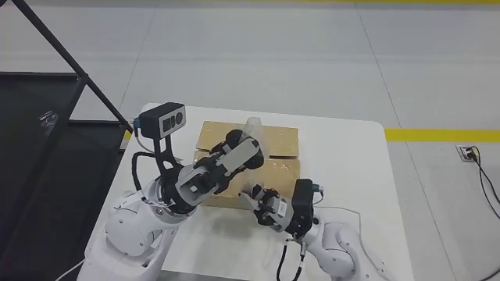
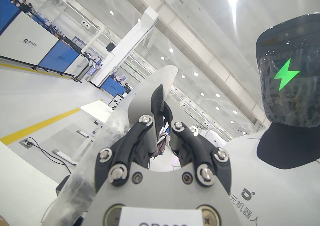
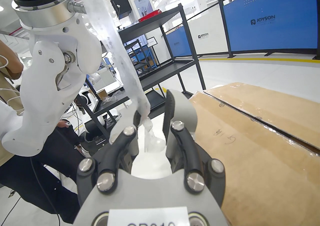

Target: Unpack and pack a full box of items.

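Top view: cardboard box (image 1: 281, 136) sits mid-table (image 1: 344, 172), flaps shut, seam running left-right across its top. L gripper (image 1: 238, 147) is above the box, approx over the seam, w/ a clear plastic strip (image 1: 251, 125) poking out past its tips toward the far side. R gripper (image 1: 262, 203) is at the box's near edge, right of the L arm.

Left wrist view: L gripper (image 2: 163, 102) has its fingers (image 2: 157, 98) pinched nearly together on the strip (image 2: 168, 75). The strip runs along one finger and on beyond the tips.

Right wrist view: R gripper (image 3: 153, 109) is part open, nothing clamped. The strip (image 3: 117, 44) hangs down from the L arm (image 3: 50, 62). Its lower end sits between the R fingers and touches one pad (image 3: 137, 118); the other finger is apart from it. Box (image 3: 250, 137) is just beside this gripper, clear tape along the seam.

Black shelf rack (image 1: 47, 125) stands on the floor left of the table.
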